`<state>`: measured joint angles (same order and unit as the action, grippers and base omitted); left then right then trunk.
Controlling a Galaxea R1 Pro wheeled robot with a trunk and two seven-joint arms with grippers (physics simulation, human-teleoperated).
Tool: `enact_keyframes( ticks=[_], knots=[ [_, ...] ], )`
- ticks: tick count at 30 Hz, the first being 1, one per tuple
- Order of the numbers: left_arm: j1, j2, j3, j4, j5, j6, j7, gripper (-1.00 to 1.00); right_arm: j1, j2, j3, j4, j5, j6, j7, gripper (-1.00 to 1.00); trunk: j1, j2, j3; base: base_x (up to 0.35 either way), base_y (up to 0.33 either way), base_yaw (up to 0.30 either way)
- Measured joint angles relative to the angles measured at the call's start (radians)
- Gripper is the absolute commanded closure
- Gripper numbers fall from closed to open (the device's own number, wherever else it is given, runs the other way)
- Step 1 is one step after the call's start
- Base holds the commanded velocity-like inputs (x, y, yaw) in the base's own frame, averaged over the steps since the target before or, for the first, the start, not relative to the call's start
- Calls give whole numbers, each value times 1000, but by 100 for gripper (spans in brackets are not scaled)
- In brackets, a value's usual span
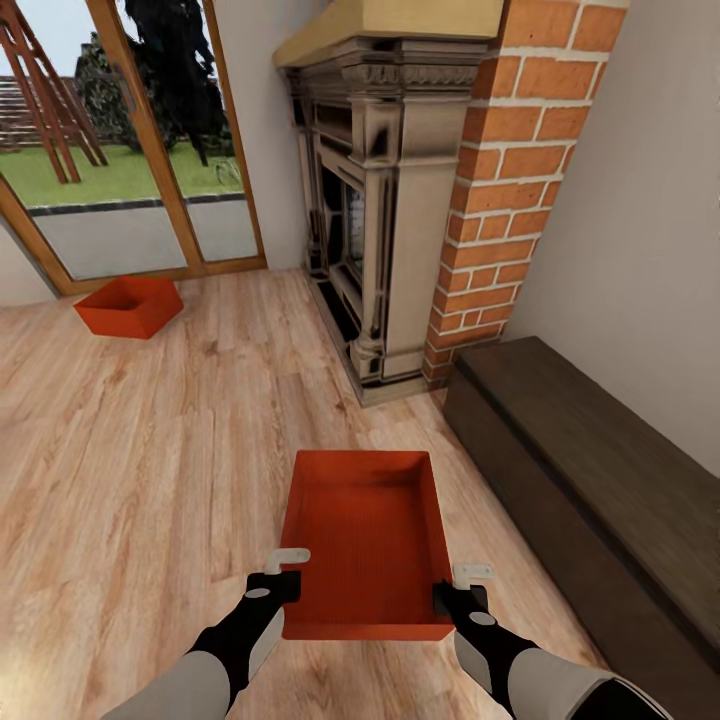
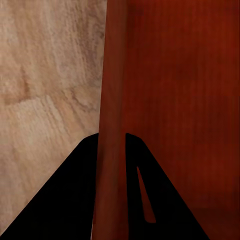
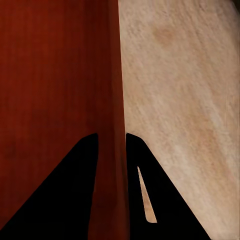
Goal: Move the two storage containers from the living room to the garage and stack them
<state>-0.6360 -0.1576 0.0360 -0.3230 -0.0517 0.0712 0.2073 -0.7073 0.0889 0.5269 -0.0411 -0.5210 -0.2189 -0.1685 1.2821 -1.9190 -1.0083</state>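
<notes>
An orange-red open-top storage container (image 1: 368,540) hangs just in front of me over the living room's wood-plank floor. My left gripper (image 1: 285,580) is shut on its left wall near the near corner, and my right gripper (image 1: 455,592) is shut on its right wall. In the left wrist view the wall (image 2: 112,100) runs between the two dark fingers (image 2: 65,200). The right wrist view shows the same, with the wall (image 3: 112,125) pinched between the fingers (image 3: 160,200). A second, alike container (image 1: 128,306) rests on the floor far to the left, by the glass garden doors.
A stone fireplace (image 1: 385,200) with a red brick chimney (image 1: 510,180) stands straight ahead. A low dark wooden bench (image 1: 590,480) runs along the right wall. The wood-framed glass doors (image 1: 120,150) are at the back left. Open plank floor (image 1: 150,470) spreads to the left.
</notes>
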Motion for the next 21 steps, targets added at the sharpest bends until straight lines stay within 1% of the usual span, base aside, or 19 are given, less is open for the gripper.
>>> enact_keyframes(
  ticks=[16,21],
  knots=[
    [0,1,-1,-1,0,0,0,100,0,2,2,1,-3,-2,-2,100,-61,112,50,0,0,0],
    [0,1,0,0,1,-1,0,100,0,2,-1,-1,5,0,-7,100,-81,147,67,0,0,0]
  ],
)
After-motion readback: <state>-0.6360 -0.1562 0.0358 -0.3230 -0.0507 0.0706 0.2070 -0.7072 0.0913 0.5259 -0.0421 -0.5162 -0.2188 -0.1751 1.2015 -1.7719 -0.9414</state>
